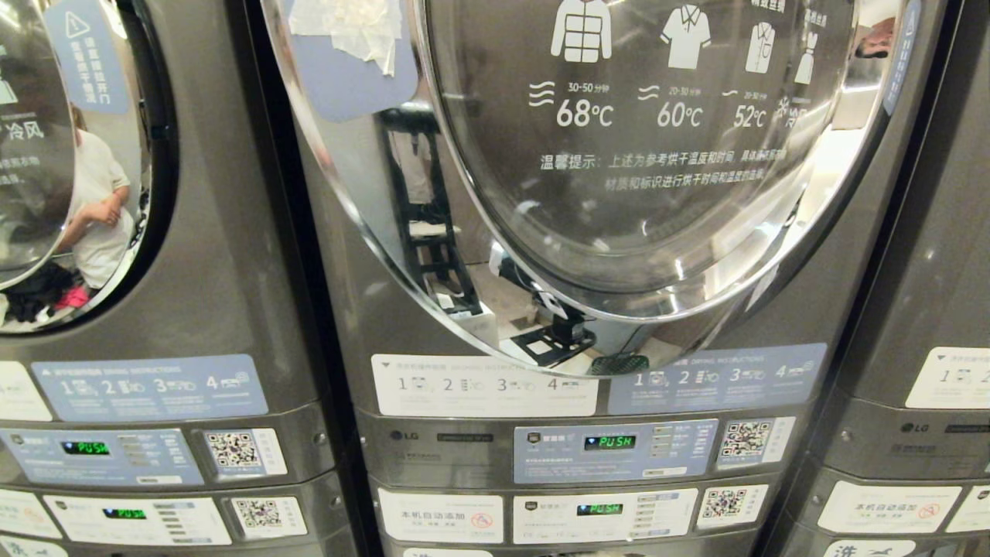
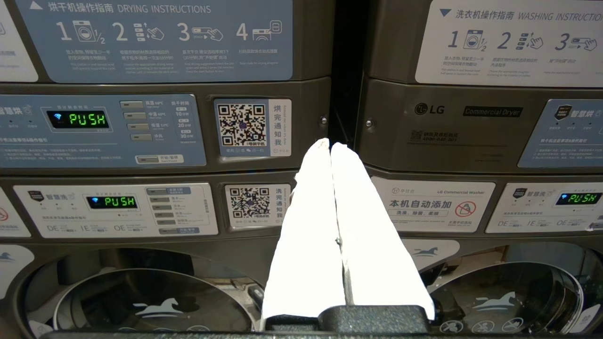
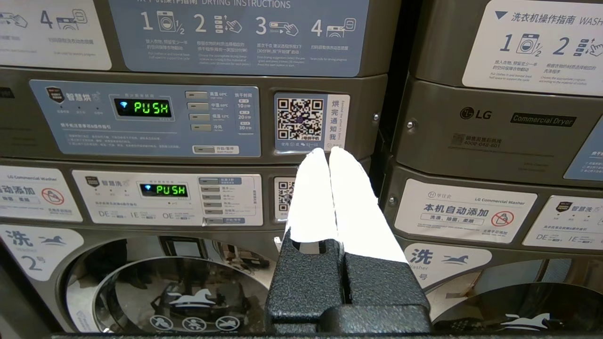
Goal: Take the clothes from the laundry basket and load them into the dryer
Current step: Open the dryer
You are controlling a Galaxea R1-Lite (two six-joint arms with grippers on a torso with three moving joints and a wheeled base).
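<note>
The left gripper [image 2: 331, 147] is closed, its white fingertips pressed together with nothing between them. It is level, facing the seam between two stacked machines at control-panel height. The right gripper [image 3: 328, 151] is likewise closed and empty, facing the edge of the control panel [image 3: 146, 117] of the dryer, just below its QR-code sticker [image 3: 300, 119]. Neither gripper appears in the head view; both arms read as parked.

Beyond the grippers, the dryer [image 1: 588, 325] fills the head view. Its round glass door [image 1: 650, 147] is shut, with temperature icons printed on it, and the green display [image 1: 609, 442] on the panel below reads PUSH. Below each dryer panel the wrist views show a washer panel [image 3: 165, 197] and a washer door [image 3: 165, 292], also shut. Identical stacks stand at either side.

The laundry basket appears in no view, and clothes show only as a reflection in the neighbouring door; their location cannot be determined. A person shows only as a reflection in the neighbouring door [image 1: 93, 209].

Assessment: the task is at its start. No garment is held and the dryer is not open. The next move calls for opening a gripper and getting the dryer door open, which requires locating its handle or edge, then finding the basket, probably by turning or lowering the view.
</note>
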